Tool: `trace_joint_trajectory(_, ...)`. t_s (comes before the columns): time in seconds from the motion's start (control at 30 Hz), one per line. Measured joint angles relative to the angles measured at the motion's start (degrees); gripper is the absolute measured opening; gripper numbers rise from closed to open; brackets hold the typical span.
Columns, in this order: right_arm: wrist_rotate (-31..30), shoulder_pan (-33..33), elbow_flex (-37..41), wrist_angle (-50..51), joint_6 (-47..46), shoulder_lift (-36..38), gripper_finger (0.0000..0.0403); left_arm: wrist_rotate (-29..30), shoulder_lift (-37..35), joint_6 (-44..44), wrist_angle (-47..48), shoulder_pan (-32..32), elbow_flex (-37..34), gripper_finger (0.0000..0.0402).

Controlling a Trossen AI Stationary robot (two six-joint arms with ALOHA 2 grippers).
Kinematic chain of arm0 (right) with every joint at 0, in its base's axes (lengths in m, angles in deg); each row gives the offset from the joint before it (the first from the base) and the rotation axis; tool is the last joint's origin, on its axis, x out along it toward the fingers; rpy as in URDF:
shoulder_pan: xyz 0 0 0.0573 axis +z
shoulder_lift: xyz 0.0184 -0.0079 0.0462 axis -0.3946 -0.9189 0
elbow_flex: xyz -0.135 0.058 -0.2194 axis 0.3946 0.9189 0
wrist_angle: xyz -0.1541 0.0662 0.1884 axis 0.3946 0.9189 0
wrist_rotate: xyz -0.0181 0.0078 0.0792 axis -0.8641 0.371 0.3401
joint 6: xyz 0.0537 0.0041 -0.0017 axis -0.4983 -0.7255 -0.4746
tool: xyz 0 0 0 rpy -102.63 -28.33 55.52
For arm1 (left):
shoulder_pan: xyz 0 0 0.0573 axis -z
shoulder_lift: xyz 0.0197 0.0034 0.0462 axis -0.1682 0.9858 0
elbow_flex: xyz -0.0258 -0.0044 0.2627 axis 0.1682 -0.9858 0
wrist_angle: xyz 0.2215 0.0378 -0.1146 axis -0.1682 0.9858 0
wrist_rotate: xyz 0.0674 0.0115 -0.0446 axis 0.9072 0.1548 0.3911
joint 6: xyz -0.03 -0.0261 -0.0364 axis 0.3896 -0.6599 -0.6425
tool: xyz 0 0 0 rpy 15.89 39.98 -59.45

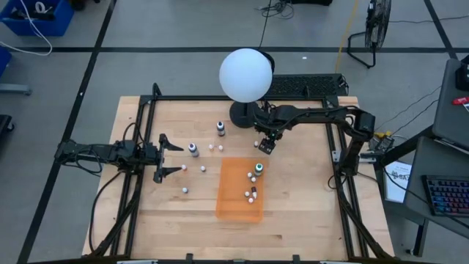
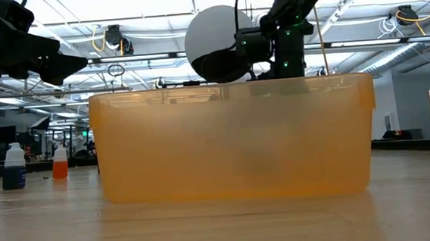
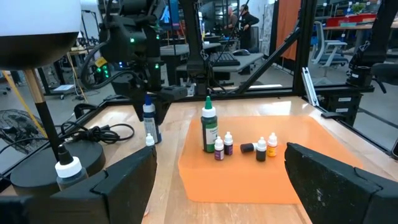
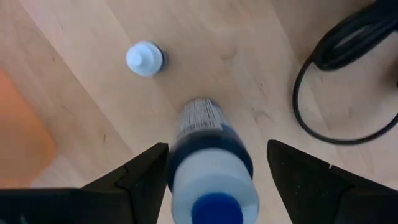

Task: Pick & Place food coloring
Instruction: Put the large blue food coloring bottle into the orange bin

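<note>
The food coloring bottles are split between the orange sheet and the wood. A green-topped bottle and several tinier ones stand on the sheet. Two dark bottles with white tops and some tiny whitish ones stand on bare table. My right gripper is near the globe's black base and is part open around a dark blue bottle with a white and blue top. My left gripper hangs open at the table's left, touching nothing. My right gripper comes down from above, and the blue-topped bottle's upper body sits between its two fingers, just under the white cap. The bottle stands upright below the fingers. Its base rests on the wood.
A big white globe on a black base stands just behind the right gripper. A black cable loops on the wood beside the blue-topped bottle, and a tiny whitish bottle stands close by. Black frame rails border the table.
</note>
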Motion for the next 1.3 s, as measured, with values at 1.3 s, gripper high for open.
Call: trace_joint_trajectory(1.3,-10.36,30.78,0.02,4.97,-14.33,25.16,0.0125,0.0,0.02,0.0,0.0,0.01,-0.01,0.0351)
